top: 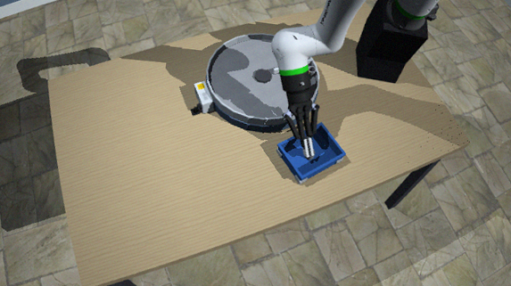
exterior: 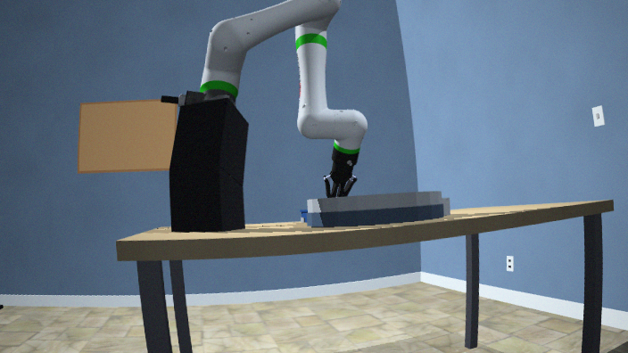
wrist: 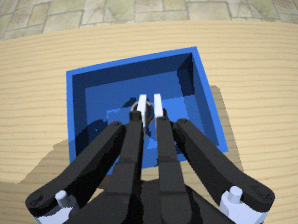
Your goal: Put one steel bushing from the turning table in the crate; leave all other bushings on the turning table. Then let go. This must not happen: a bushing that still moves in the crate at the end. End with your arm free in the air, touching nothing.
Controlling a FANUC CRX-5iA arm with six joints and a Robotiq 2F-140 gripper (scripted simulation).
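Observation:
The blue crate [top: 315, 149] stands on the table just in front of the grey turning table [top: 257, 79]. It fills the middle of the wrist view [wrist: 143, 106]. My gripper [top: 308, 149] reaches down inside the crate, its tips close to the floor. In the wrist view the two white fingertip pads [wrist: 149, 104] stand a narrow gap apart, and blue shows between them. A dim rounded shape [wrist: 123, 116] lies on the crate floor beside the tips; I cannot tell if it is the steel bushing. I see no bushing on the visible part of the turning table; my arm hides its right side.
The robot's black pedestal [top: 391, 37] stands behind the turning table. A small white box with a yellow label [top: 202, 95] sits at the turning table's left edge. In the exterior view the turning table [exterior: 376, 207] hides the crate and the gripper tips.

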